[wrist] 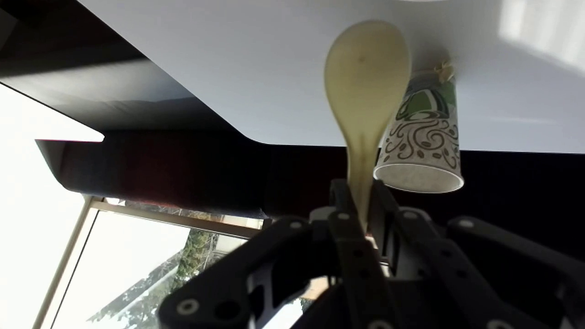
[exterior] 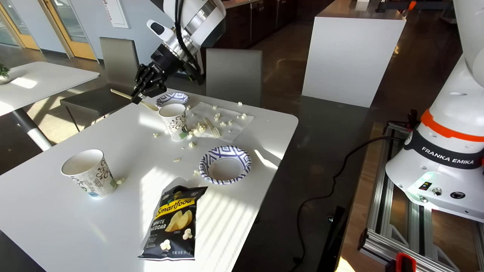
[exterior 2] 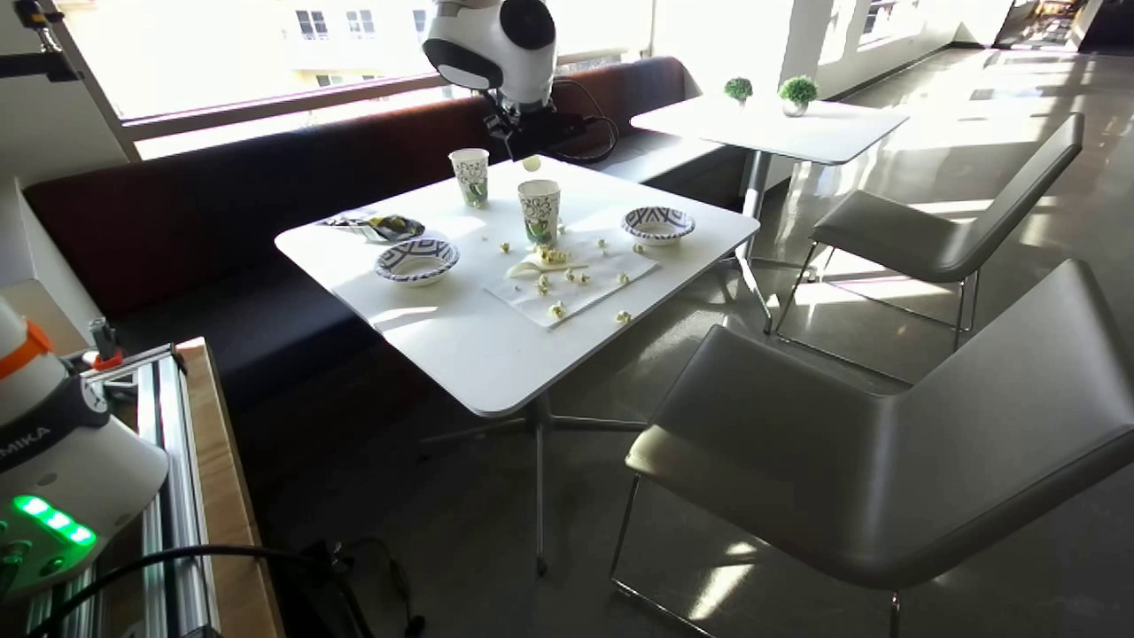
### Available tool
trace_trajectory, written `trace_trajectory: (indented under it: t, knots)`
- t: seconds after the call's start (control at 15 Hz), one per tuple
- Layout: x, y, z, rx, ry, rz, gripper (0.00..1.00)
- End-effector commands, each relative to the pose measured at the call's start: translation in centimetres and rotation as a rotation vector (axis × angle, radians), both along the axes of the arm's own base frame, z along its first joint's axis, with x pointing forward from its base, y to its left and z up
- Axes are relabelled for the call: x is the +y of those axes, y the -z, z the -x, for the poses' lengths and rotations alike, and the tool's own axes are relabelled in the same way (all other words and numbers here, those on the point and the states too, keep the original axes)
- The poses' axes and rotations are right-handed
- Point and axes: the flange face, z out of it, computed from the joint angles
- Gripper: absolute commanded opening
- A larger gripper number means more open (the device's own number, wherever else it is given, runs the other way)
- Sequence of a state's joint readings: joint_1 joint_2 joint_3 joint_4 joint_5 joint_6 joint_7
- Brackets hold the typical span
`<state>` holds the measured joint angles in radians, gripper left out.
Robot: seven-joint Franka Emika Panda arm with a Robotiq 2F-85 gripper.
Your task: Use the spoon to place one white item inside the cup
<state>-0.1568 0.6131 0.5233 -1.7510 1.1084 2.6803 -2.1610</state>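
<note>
We could read "Smartfood" and "WHITE CHEDDAR" on the near black bag [exterior: 173, 226], and "FRANKA EMIKA" on the robot base [exterior: 444, 163] at the right. Letters on the far wall sign [exterior: 116, 13] were too small.

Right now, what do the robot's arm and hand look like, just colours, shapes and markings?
The hand is black, with two slim, jointed fingers. The arm is white and rounded, with silver bands near the hand and black cables running along it. Its white base has an orange ring, green lights and a black band reading FRANKA EMIKA.
</note>
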Motion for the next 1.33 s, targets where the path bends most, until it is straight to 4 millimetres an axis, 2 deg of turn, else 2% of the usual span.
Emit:
trace_trajectory:
  t: [0.0,0.33,0.53,0.67,0.93,1.27]
  knots:
    - [1.2,-0.8,3.1,0.095,-0.037,0.04,0.03]
    - [3.4,0.4,8.4,0.28,-0.014,0.181,0.03]
    - [3.6,2.3,10.1,0.334,-0.018,0.308,0.03]
    - [2.8,3.8,10.8,0.35,-0.01,0.396,0.03]
    - [-0.3,6.2,11.6,0.38,0.034,0.539,0.03]
    - [-2.4,8.4,12.2,0.452,0.079,0.616,0.03]
